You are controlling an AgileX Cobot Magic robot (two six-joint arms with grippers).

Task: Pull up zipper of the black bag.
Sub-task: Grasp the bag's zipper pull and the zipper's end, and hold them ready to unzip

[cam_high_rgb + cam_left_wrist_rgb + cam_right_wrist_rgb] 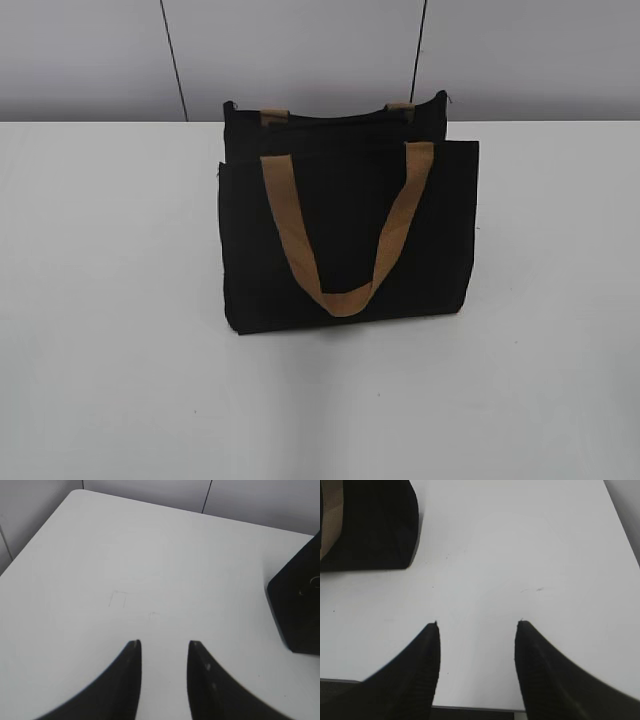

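Note:
The black bag [345, 220] stands on the white table [110, 300], a little behind its middle, with a tan strap handle [340, 240] hanging down its front. The zipper pull does not show in any view. My left gripper [164, 642] is open and empty above bare table, with a corner of the bag [297, 610] off to its right. My right gripper [477, 624] is open and empty near the table's front edge, with a corner of the bag [375, 525] at its upper left. Neither gripper shows in the exterior view.
A grey panelled wall [300, 50] rises behind the table's far edge. The table's front edge [475, 707] lies just under my right gripper. Faint pencil marks [120, 597] sit on the tabletop ahead of my left gripper.

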